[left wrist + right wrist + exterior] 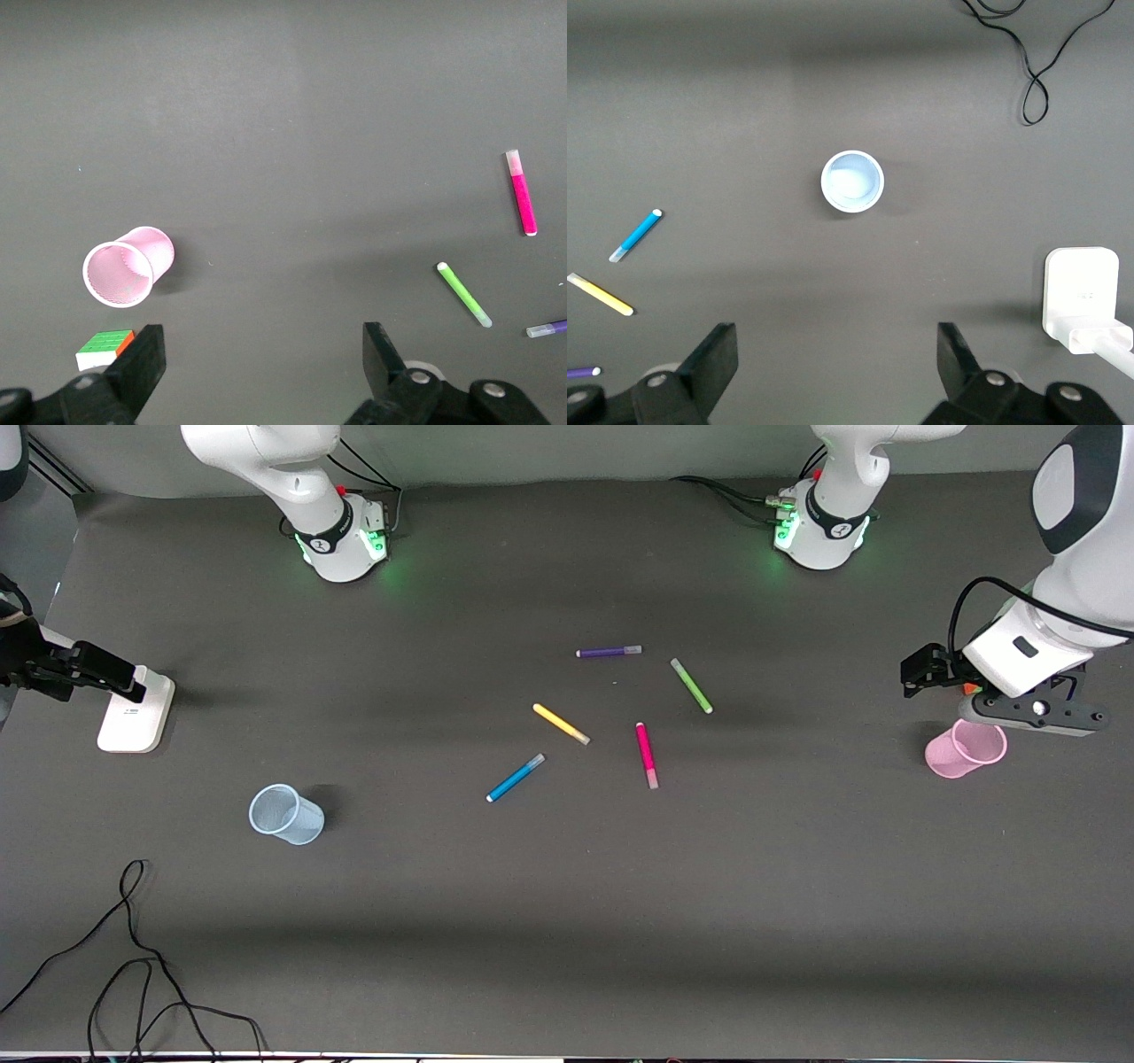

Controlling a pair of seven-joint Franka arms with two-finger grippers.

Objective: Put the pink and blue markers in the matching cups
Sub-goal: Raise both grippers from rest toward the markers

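Dark grey desk [567, 921] carries five markers, all lying flat near its middle. Pink marker [647, 755] lies just nearer the front camera than the green marker [691, 685]; blue marker [515, 778] lies beside the yellow marker [560, 724]; purple marker [609, 652] lies nearest the bases. Pink cup [966, 748] stands upright by the edge at the left arm's end, under the left pincer [261, 354], fingers apart. Blue cup [285, 814] stands upright toward the right arm's end. Right pincer [837, 359] hangs over that edge, fingers apart.
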